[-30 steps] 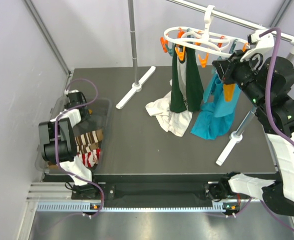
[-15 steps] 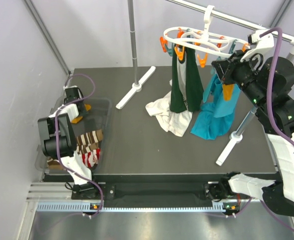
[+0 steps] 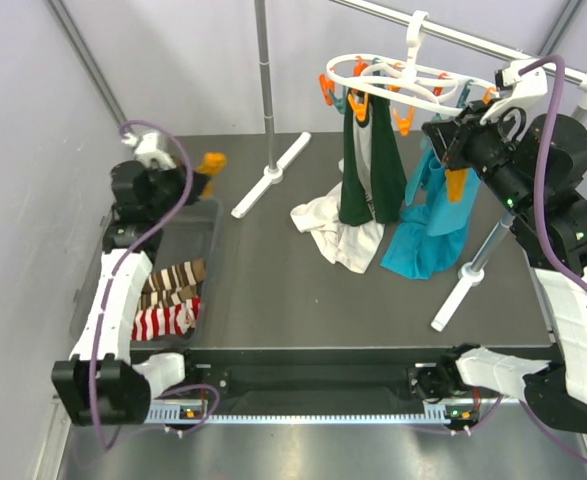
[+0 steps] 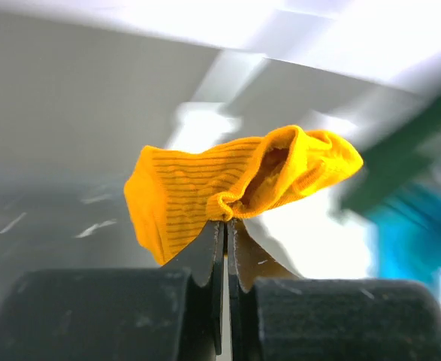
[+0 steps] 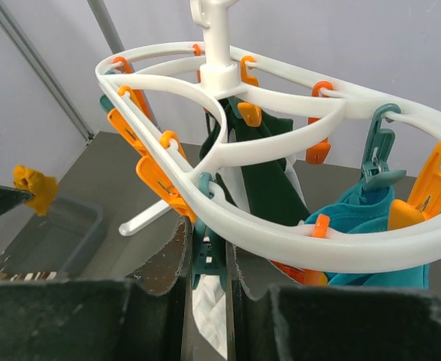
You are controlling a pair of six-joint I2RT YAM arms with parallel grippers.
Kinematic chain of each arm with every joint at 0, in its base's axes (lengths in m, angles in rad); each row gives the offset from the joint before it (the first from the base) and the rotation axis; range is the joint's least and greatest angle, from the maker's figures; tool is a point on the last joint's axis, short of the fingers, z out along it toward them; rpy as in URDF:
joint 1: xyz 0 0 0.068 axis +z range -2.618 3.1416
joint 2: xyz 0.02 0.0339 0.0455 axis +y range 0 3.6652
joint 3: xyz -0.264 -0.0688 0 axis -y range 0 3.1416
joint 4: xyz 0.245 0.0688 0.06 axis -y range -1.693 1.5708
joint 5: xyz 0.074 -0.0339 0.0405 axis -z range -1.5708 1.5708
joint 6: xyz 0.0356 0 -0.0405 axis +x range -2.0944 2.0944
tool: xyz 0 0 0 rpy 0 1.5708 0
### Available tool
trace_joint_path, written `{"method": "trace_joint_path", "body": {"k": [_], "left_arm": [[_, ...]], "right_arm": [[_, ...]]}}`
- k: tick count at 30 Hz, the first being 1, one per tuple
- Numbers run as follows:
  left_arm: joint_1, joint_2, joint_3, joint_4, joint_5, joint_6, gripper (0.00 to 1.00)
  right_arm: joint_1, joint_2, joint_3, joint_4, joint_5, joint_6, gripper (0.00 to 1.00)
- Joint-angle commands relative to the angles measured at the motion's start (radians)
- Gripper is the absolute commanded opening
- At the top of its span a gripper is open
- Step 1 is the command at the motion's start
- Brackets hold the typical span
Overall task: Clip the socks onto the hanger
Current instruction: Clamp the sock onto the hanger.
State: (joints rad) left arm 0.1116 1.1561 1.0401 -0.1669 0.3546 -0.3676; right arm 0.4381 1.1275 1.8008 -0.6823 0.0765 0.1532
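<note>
L pincer (image 4: 225, 226) pinched tight on mustard-orange sock (image 4: 197, 188); sock bunched just above tips, in air over table (image 3: 273, 290). Striped socks (image 3: 173, 280) below it in bin (image 3: 214, 215). R pincer (image 5: 206, 263) pressed on teal clip (image 5: 203, 252), just under hanger (image 5: 370, 252) rim. Step: carrying sock to hanger. Next, prob.: bring sock edge across to R pincer's clip, well apart now; needs clip mouth open.

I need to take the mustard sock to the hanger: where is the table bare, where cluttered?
Bare: the table between the bin and the white cloth, plus its near strip. Crowded: under the hanger, where the green garment and teal garment hang low.
</note>
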Motion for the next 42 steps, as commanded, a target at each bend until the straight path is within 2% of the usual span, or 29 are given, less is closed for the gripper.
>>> {"method": "trace_joint_path", "body": {"k": [1,2,4,5,12,15,20,23,27,42], "left_arm": [[-0.186,-0.033,0.069,0.113,0.267,-0.034,0.00],[-0.282,-0.033,0.087,0.130,0.297,-0.039,0.00],[-0.375,-0.018,0.153,0.158,0.305,-0.056,0.00],[-0.464,0.008,0.176,0.159,0.305,-0.056,0.00],[-0.725,0.132,0.336,0.159,0.230,-0.032,0.00],[-0.835,0.185,0.399,0.144,0.117,0.037,0.00],[-1.013,0.292,0.561,0.019,-0.204,0.186,0.00],[-1.062,0.372,0.688,-0.064,-0.301,0.228,0.00],[-1.084,0.459,0.833,-0.141,-0.345,0.242,0.00],[-1.095,0.534,0.937,-0.151,-0.371,0.243,0.00]], "right_arm": [[0.002,-0.005,0.034,-0.031,-0.049,-0.001,0.00],[0.002,-0.006,0.032,-0.031,-0.053,0.000,0.00],[0.002,-0.011,0.028,-0.031,-0.070,0.005,0.00],[0.002,-0.011,0.025,-0.028,-0.070,0.011,0.00],[0.002,0.000,0.014,-0.025,-0.161,0.046,0.00],[0.002,0.005,0.026,-0.029,-0.165,0.055,0.00],[0.004,0.002,0.038,-0.037,-0.167,0.060,0.00],[0.002,0.005,0.040,-0.039,-0.179,0.062,0.00],[0.004,-0.001,0.037,-0.033,-0.184,0.066,0.00],[0.002,-0.011,0.014,-0.022,-0.211,0.069,0.00]]}}
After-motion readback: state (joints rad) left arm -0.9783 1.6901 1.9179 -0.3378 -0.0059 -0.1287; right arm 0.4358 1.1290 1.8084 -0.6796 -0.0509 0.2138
